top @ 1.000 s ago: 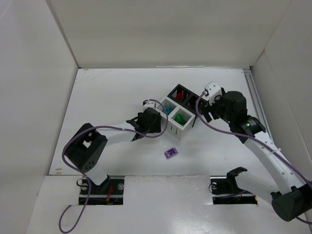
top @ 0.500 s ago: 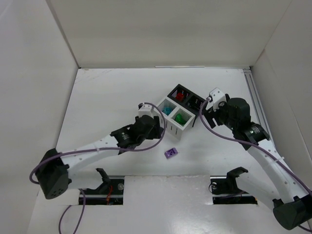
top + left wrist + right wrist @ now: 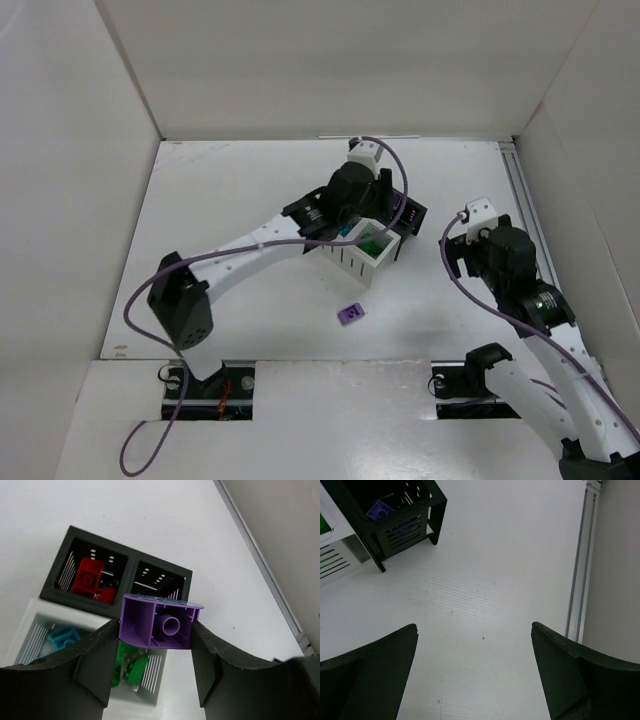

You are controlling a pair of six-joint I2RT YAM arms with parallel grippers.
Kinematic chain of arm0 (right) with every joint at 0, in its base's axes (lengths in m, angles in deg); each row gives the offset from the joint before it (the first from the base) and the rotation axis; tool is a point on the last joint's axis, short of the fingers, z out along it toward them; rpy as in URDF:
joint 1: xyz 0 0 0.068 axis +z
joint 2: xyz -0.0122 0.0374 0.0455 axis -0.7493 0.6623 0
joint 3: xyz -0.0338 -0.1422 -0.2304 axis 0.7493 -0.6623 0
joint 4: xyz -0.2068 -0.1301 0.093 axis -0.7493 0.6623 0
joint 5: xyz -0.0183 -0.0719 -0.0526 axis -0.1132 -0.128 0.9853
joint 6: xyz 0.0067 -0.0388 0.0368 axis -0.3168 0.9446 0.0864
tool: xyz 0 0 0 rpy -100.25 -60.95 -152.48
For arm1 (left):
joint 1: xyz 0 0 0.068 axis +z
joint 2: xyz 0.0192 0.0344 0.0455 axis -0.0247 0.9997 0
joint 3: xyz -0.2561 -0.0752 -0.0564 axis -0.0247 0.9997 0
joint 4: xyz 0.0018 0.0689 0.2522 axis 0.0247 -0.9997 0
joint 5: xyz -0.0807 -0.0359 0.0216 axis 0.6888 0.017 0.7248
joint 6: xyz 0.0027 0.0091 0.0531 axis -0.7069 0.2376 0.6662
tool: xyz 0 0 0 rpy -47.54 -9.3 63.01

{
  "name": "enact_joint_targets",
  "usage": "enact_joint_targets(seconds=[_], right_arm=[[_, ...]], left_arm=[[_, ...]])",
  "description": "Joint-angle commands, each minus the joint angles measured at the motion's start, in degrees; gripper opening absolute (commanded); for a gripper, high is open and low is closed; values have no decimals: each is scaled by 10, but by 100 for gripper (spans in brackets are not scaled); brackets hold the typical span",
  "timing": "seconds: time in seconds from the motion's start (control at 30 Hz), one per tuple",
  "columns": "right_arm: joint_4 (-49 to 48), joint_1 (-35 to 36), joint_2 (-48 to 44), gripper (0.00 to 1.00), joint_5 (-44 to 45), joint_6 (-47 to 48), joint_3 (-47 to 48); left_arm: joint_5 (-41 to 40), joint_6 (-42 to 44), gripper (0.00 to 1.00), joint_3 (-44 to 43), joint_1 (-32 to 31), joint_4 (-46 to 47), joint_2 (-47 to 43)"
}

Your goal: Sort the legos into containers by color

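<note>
My left gripper (image 3: pixel 155 630) is shut on a purple lego (image 3: pixel 160 622), which it holds hollow side up above the containers (image 3: pixel 122 575). Under it, the far black bin holds red legos (image 3: pixel 87 577), one white bin holds a teal lego (image 3: pixel 62 636) and the other holds green legos (image 3: pixel 129 666). From above, the left gripper (image 3: pixel 368 212) hides most of the containers (image 3: pixel 350 262). Another purple lego (image 3: pixel 350 313) lies on the table in front of them. My right gripper (image 3: pixel 475 627) is open over bare table, right of the black bin (image 3: pixel 395 520) that holds a purple lego (image 3: pixel 380 510).
A metal rail (image 3: pixel 580 580) runs along the table's right edge, next to the right gripper (image 3: pixel 455 255). White walls enclose the table on the left, back and right. The left arm stretches diagonally across the middle of the table.
My left arm has swung from the left side of the containers to above them. The right gripper has drawn back from the black bin toward the right and opened wide.
</note>
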Motion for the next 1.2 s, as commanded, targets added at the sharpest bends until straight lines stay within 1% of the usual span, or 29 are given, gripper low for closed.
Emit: enact_joint_targets(seconds=[0.0, 0.07, 0.1, 0.13, 0.17, 0.23, 0.27, 0.33, 0.37, 0.4, 0.43, 0.5, 0.6, 0.63, 0.67, 0.7, 0.73, 0.77, 0.8, 0.83, 0.87, 0.9, 0.93, 0.97, 1.0, 1.03, 1.07, 1.1, 1.17], right_arm=[[26, -5, -16, 100, 31, -21, 12], [33, -10, -16, 100, 31, -21, 12], [33, -10, -16, 100, 31, -21, 12], [33, -10, -16, 100, 23, -21, 12], [33, -10, -16, 100, 16, -21, 12], [38, -10, -10, 100, 11, -21, 18], [38, -10, -10, 100, 5, -12, 18], [32, -10, -10, 100, -18, 0, 18], [32, -10, -5, 100, -24, 5, 18], [32, -10, -4, 100, -30, 5, 18], [25, -10, -4, 100, -40, 5, 12], [19, -10, -4, 100, -60, 11, 6], [3, -10, -10, 100, -132, 52, -5], [-8, -4, -10, 100, -183, 63, -5], [-17, 2, -10, 100, -208, 75, -16], [-35, 23, -16, 100, -226, 90, -29], [-47, 38, -16, 100, -241, 98, -38], [-58, 57, -22, 100, -269, 105, -46], [-81, 103, -22, 100, -274, 105, -53], [-94, 129, -22, 100, -279, 110, -64], [-104, 156, -22, 100, -279, 110, -64], [-121, 211, -22, 100, -273, 110, -69], [-121, 238, -9, 100, -273, 125, -69], [-121, 266, -3, 100, -264, 125, -69], [-128, 290, 4, 100, -257, 131, -64], [-138, 332, 14, 100, -257, 131, -64], [-138, 350, 38, 100, -257, 139, -64], [-146, 366, 54, 100, -266, 139, -64], [-152, 395, 118, 100, -300, 163, -58]], left_arm=[[47, 43, 35, -68, 10, -8, 59], [73, 52, 36, -114, 16, -3, 107], [73, 57, 37, -153, 16, -25, 142], [73, 57, 37, -174, 21, -25, 142], [73, 57, 39, -192, 21, -48, 173], [73, 57, 41, -231, 27, -67, 198], [73, 57, 50, -239, 27, -75, 208], [81, 65, 61, -244, 32, -81, 223], [89, 65, 66, -244, 32, -81, 223], [94, 71, 67, -244, 32, -88, 223], [94, 71, 72, -244, 32, -88, 223], [89, 71, 76, -233, 32, -95, 215], [89, 71, 80, -200, 32, -95, 181], [89, 71, 82, -187, 32, -89, 150], [89, 71, 84, -172, 32, -89, 132], [89, 64, 91, -155, 32, -80, 112], [89, 59, 97, -112, 32, -75, 88], [78, 59, 100, -86, 32, -60, 34], [70, 49, 100, -58, 26, -52, 4], [63, 44, 100, -1, 26, -46, -27], [45, 30, 100, 30, 21, -35, -90], [36, 19, 100, 60, 13, -35, -125], [27, 9, 100, 88, 13, -30, -156], [10, -1, 100, 148, 5, -30, -188], [10, -29, 100, 176, 5, -30, -255], [5, -43, 100, 204, 5, -30, -286], [-2, -60, 100, 253, 5, -30, -316], [-20, -78, 100, 275, 5, -47, -369], [-40, -125, 100, 314, 0, -70, -415]])
